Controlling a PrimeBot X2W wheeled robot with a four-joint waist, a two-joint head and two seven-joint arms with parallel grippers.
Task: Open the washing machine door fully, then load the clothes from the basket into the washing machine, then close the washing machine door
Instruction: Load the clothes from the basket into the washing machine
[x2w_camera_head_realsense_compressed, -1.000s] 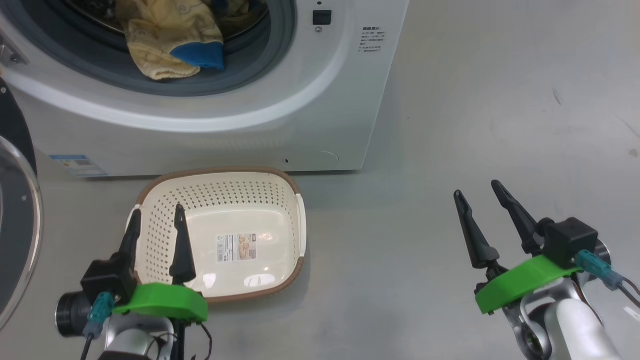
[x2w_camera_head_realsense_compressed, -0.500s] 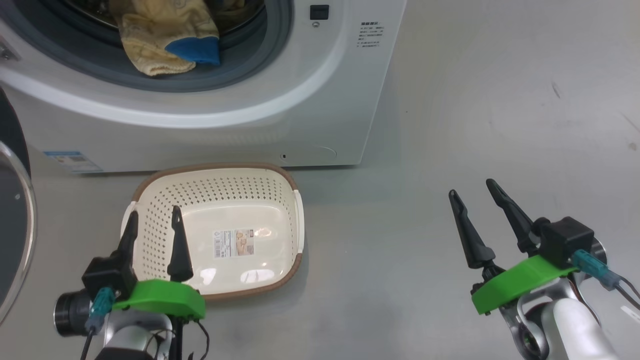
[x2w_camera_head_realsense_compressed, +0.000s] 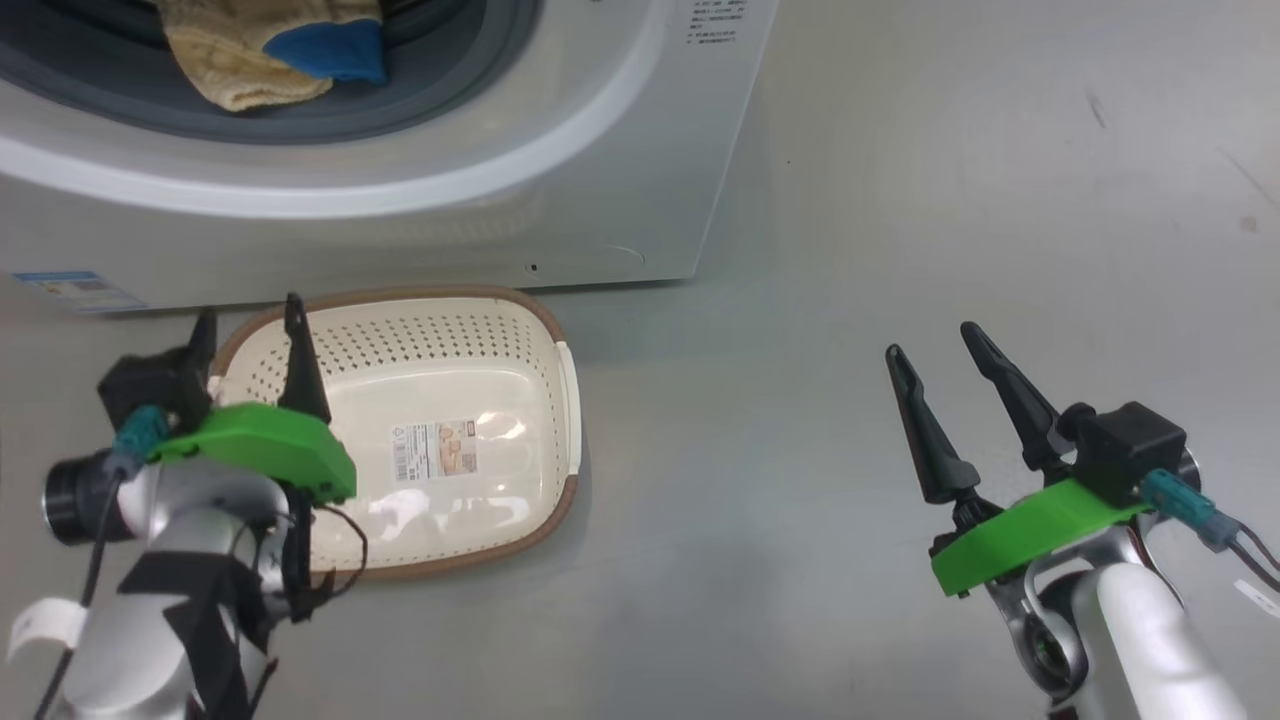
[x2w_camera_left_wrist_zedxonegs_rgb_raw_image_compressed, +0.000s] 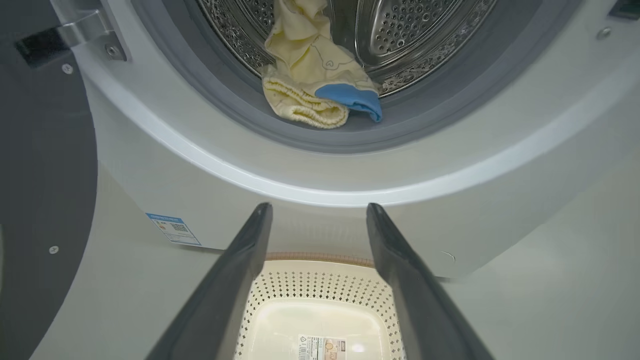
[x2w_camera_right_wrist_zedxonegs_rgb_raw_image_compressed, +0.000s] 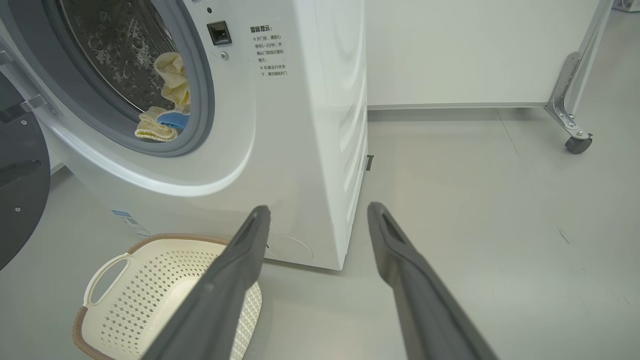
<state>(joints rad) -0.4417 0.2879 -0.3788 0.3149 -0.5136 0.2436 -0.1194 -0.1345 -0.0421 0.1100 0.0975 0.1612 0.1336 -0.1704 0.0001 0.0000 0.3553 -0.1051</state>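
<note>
Yellow fabric, blue cuff: the clothes (x2w_camera_left_wrist_zedxonegs_rgb_raw_image_compressed: 320, 85) are inside the washing machine (x2w_camera_head_realsense_compressed: 400, 230), though the hem lolls over the grey gasket (x2w_camera_left_wrist_zedxonegs_rgb_raw_image_compressed: 330, 141). On the floor just in front, the basket (x2w_camera_head_realsense_compressed: 400, 335) is bare down to its sticker, so I'd call loading done and closing the step left. My left gripper (x2w_camera_head_realsense_compressed: 248, 308) and right gripper (x2w_camera_head_realsense_compressed: 931, 340) are both spread wide, carrying nothing. Left wrist view gives me the steel drum (x2w_camera_left_wrist_zedxonegs_rgb_raw_image_compressed: 410, 30) and that hem. Right wrist view gives the washing machine door (x2w_camera_right_wrist_zedxonegs_rgb_raw_image_compressed: 20, 170), swung out to the side.
</note>
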